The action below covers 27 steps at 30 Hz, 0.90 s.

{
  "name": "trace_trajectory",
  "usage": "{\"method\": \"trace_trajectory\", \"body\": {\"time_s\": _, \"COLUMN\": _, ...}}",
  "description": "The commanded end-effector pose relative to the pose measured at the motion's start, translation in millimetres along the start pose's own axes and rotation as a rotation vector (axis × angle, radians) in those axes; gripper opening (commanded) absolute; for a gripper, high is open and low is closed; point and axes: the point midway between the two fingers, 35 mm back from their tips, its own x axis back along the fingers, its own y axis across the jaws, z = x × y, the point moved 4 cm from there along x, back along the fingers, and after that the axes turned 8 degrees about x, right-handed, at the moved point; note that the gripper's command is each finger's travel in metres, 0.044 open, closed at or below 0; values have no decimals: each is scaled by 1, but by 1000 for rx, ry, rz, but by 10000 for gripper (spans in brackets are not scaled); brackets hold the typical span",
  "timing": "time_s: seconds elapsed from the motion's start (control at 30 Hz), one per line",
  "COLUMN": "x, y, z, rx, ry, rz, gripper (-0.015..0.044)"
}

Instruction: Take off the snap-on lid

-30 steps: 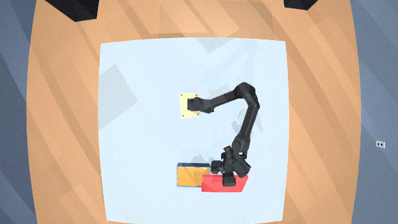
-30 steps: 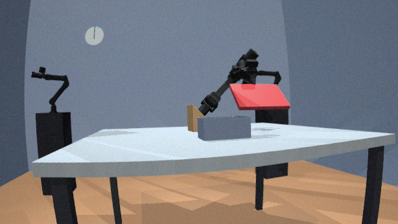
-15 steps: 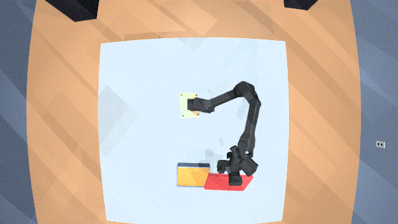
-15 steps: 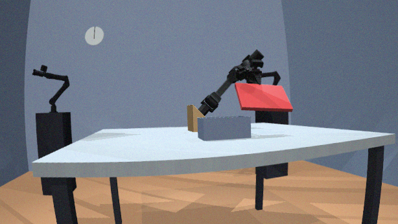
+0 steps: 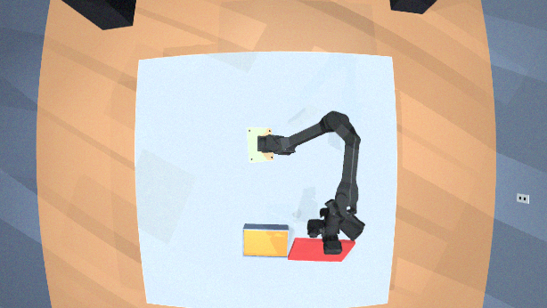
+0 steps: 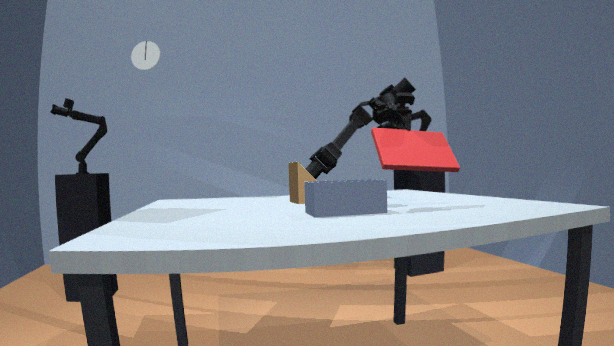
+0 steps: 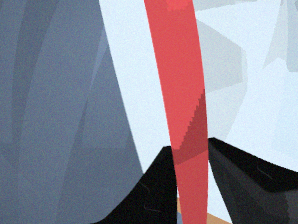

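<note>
The storage box point(image 5: 265, 242) point(image 6: 346, 198) is blue-grey and stands open on the table, with its yellow-orange inside showing from above. The red lid point(image 5: 312, 250) point(image 6: 417, 150) point(image 7: 177, 75) is off the box and hangs in the air, steeply tilted, high above the table. From above it appears just right of the box. My gripper point(image 5: 332, 249) point(image 6: 395, 127) point(image 7: 189, 149) is shut on the lid, with one finger on each side of it near its upper edge. The lid's underside cannot be made out.
The white table point(image 5: 187, 111) point(image 6: 200, 240) has its right edge beyond the lid. My arm's base plate point(image 5: 252, 153) is near the table's middle, with a tan wedge-shaped block point(image 6: 296, 185) at the base. Another arm point(image 6: 92, 140) stands on a pedestal off the table.
</note>
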Motion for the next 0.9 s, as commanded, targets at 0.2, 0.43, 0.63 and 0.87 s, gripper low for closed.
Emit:
{"method": "trace_trajectory", "body": {"time_s": 0.2, "x": 5, "y": 6, "z": 23, "rx": 4, "ry": -1, "rz": -21, "gripper": 0}}
{"method": "trace_trajectory", "body": {"time_s": 0.43, "x": 6, "y": 7, "z": 37, "rx": 3, "ry": -1, "rz": -22, "gripper": 0}}
{"method": "trace_trajectory", "body": {"time_s": 0.63, "x": 8, "y": 8, "z": 49, "rx": 3, "ry": 0, "rz": -22, "gripper": 0}}
{"method": "trace_trajectory", "body": {"time_s": 0.87, "x": 9, "y": 9, "z": 60, "rx": 3, "ry": 1, "rz": -22, "gripper": 0}}
